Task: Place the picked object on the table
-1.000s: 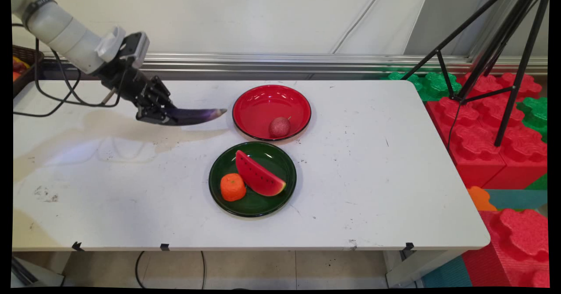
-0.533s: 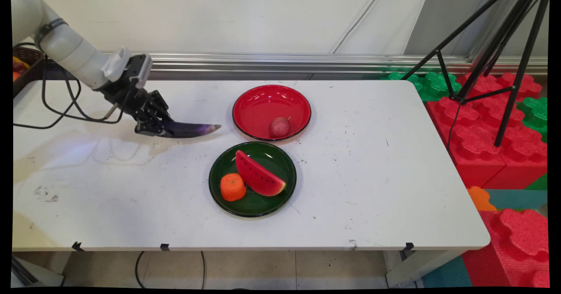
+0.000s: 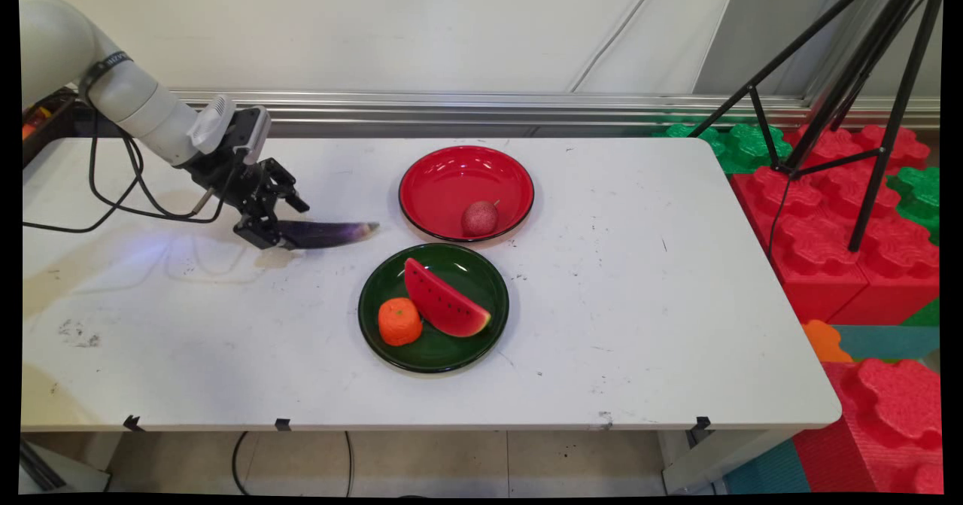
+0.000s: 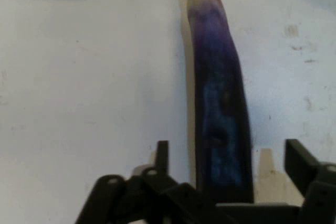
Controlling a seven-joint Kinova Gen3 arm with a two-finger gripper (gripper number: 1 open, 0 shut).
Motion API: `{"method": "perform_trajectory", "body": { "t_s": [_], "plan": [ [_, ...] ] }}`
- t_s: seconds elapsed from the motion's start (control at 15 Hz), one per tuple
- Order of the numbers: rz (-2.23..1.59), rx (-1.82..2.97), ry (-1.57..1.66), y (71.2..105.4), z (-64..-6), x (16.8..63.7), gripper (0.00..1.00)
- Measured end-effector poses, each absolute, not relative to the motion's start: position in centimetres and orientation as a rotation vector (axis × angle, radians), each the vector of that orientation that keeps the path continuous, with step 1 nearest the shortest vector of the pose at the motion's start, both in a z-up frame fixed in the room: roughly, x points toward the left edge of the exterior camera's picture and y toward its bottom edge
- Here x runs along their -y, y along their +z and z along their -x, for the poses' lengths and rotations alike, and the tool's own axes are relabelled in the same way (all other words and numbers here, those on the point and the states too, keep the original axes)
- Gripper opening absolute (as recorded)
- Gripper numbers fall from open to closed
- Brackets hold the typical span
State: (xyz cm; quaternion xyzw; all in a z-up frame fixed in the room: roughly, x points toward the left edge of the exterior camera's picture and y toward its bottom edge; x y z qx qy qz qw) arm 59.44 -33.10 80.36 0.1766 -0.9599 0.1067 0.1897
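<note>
Red plate (image 3: 451,181); green plate (image 3: 466,272); black tripod (image 3: 850,91).

Between the matt black plastic fingers (image 4: 297,157) lies a smooth, faintly glossy purple eggplant (image 3: 331,232) on the scuffed, matt white table (image 3: 677,279). Beyond its tip sit a glossy red plate (image 3: 451,177) and a glossy green plate (image 3: 474,275).

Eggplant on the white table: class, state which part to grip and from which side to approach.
Grip the eggplant across its thick purple end, probably from above. It lies flat on the table, long and narrow, tapering to a pale tip; the open claw already straddles the thick end.
</note>
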Motion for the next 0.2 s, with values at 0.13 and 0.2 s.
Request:
{"method": "perform_trajectory", "body": {
  "t_s": [0.13, 0.2],
  "plan": [
    [-0.497, 2.691, 0.301, 80.37, -59.55, 33.13, 1.0],
    [-0.498, 2.686, 0.301, 80.45, -59.62, 33.1, 1.0]
  ]
}}
